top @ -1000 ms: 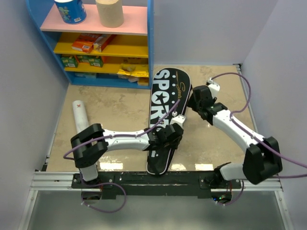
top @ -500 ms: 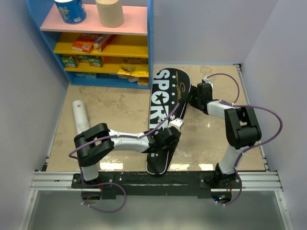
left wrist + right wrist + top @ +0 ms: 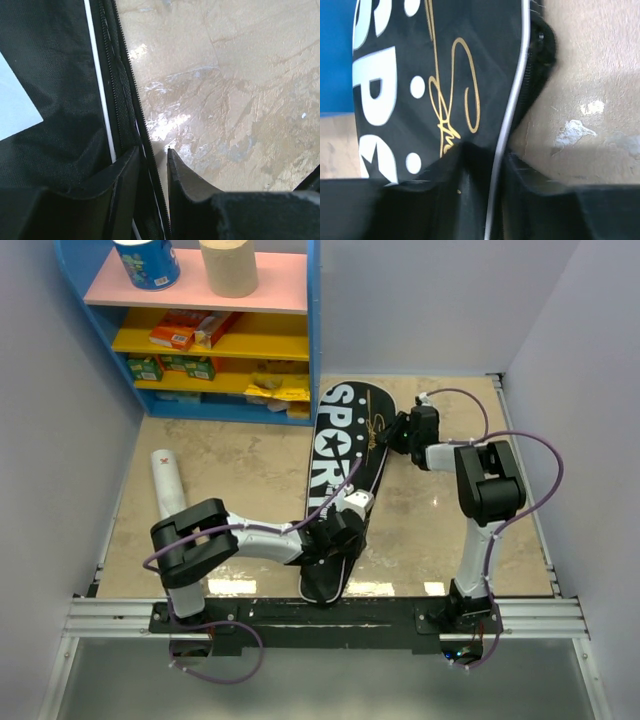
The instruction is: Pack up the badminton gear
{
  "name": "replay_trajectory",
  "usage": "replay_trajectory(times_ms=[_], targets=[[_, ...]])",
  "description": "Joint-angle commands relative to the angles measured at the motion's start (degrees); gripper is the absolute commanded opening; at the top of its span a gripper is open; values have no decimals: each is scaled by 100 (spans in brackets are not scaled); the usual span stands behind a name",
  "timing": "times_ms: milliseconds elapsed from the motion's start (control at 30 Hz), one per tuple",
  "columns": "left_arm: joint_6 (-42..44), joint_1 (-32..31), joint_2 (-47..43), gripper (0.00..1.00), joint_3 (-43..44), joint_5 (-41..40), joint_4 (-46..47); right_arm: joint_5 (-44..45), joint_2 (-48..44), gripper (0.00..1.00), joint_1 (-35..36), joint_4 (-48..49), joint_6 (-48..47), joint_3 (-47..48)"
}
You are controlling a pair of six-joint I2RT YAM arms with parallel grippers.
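Observation:
The black bag (image 3: 345, 440) lettered SPORT lies lengthwise in the middle of the table, wide end toward the shelf. My left gripper (image 3: 345, 525) is at the right edge of its narrow lower part. In the left wrist view that gripper (image 3: 152, 155) stands narrow, shut on the bag's zipper edge (image 3: 120, 85). My right gripper (image 3: 395, 435) is at the right rim of the wide end. In the right wrist view it (image 3: 485, 152) pinches the rim with the white piping (image 3: 517, 85). A long white tube (image 3: 165, 480) lies at the left, partly behind the left arm.
A blue shelf unit (image 3: 315, 330) stands at the back left, with small coloured boxes on its yellow shelves and a blue and a tan roll on its pink top shelf. Plain walls close both sides. The right arm is folded tight near the right wall.
The right arm folded up and its gripper moved left onto the bag's rim, jaws narrowing. The left gripper slid slightly nearer along the edge, and the bag's narrow end shifted a little left.

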Motion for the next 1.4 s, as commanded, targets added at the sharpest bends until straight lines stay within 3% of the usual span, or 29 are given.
replay_trajectory(times_ms=[0, 33, 67, 267, 533, 867, 933, 1100, 1200, 1367], targets=[[-170, 51, -133, 34, -477, 14, -271, -295, 410, 20, 11, -169, 194, 14], [-197, 60, -186, 34, -608, -4, -262, -295, 392, 3, 2, -125, 212, -31], [-214, 60, -230, 34, -679, -21, -279, -208, 244, 0, 11, -142, 255, -92], [-355, 270, -704, 34, -1145, -83, -402, 530, -968, 0, 2, -256, 466, -1146], [-294, 1255, -890, 35, -1322, 259, -367, 1628, -3234, 0, 11, -949, 1441, -3185], [40, 2326, -556, 35, -786, 339, -411, 1559, -5302, 0, 37, -1583, 2286, -4724], [180, 2459, -520, 35, -558, 330, -551, 1533, -5277, 0, 37, -1566, 2278, -4742], [339, 2749, -713, 34, -275, 234, -833, 1094, -4233, 0, 46, -1382, 1848, -4137], [339, 2785, -1073, 34, -432, 163, -965, 656, -3610, 0, 125, -1311, 1478, -3759], [199, 2785, -1943, 34, -934, 286, -965, 636, -3124, 0, 502, -1443, 1232, -3389]])
